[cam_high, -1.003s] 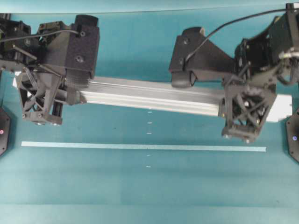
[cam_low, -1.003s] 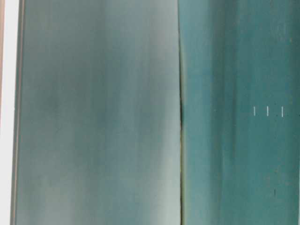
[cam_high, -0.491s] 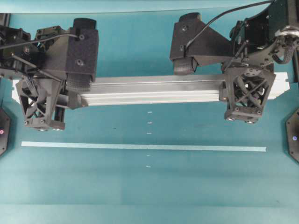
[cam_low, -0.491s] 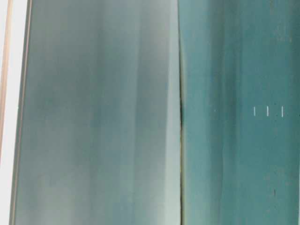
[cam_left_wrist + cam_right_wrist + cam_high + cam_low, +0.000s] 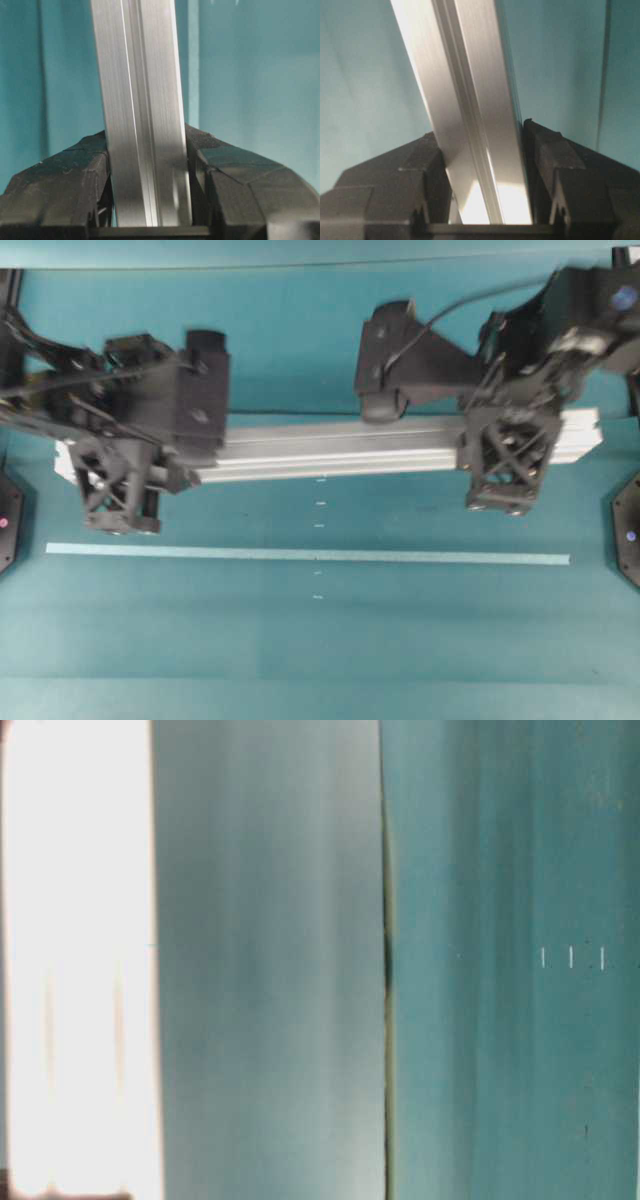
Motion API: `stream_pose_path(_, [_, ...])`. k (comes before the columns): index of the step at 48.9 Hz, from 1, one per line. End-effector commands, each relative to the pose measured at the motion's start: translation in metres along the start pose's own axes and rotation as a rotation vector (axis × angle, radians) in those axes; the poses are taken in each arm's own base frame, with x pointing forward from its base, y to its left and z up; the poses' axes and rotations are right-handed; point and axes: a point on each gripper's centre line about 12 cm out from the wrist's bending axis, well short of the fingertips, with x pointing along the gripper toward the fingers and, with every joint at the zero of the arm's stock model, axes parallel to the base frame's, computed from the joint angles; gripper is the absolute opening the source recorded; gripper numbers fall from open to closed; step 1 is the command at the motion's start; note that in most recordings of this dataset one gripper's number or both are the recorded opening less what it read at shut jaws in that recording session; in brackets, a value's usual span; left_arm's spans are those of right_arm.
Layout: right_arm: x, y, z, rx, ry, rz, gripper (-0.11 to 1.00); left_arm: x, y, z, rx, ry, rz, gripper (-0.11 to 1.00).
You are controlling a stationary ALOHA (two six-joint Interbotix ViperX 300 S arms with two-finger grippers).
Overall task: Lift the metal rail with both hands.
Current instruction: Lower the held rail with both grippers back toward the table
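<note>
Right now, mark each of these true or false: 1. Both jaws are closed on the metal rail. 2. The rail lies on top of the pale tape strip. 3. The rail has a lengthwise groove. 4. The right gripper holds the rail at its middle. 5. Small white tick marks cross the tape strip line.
1. True: the left gripper and the right gripper each clamp the metal rail.
2. False: the tape strip lies apart from the rail, nearer the bottom of the overhead view.
3. True, as seen in both wrist views.
4. False: it grips near the rail's right end.
5. True: the white tick marks run in a column across it.
</note>
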Motion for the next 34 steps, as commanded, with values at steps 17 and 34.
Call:
stream_pose_path(17, [0.082, 0.003, -0.009, 0.006, 0.013, 0.006, 0.41, 0.080, -0.008, -0.018, 0.023, 0.051, -0.015, 0.33])
stream_pose_path(34, [0.122, 0.010, -0.009, -0.015, -0.021, 0.007, 0.41, 0.105, -0.008, -0.032, 0.017, 0.098, -0.017, 0.33])
